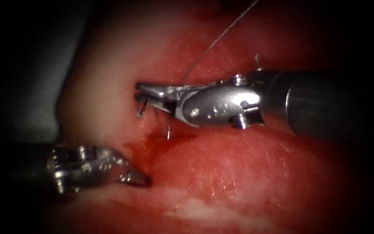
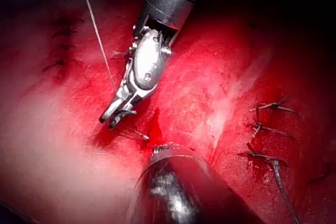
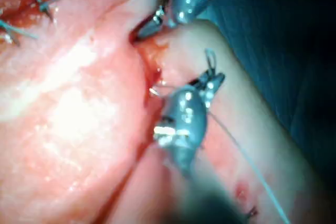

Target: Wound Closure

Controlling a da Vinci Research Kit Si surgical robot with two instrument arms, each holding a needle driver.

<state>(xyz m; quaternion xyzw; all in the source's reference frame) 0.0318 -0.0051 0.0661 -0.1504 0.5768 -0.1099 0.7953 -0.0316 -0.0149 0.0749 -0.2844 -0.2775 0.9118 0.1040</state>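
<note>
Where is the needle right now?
In the endoscope view, the needle sits held in the right tool, its tip at the cut, above the left tool.

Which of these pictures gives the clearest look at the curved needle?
The endoscope view: the needle sits in the right tool, its point near the cut. The left wrist view shows its tip over the tissue; the right wrist view shows just a glint.

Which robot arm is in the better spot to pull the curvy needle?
Probably the right. The right arm's tool already grips the needle near its back end, with the tip poking out at the cut. The left arm's tool sits lower, apart from the needle, jaws shut on nothing.
</note>
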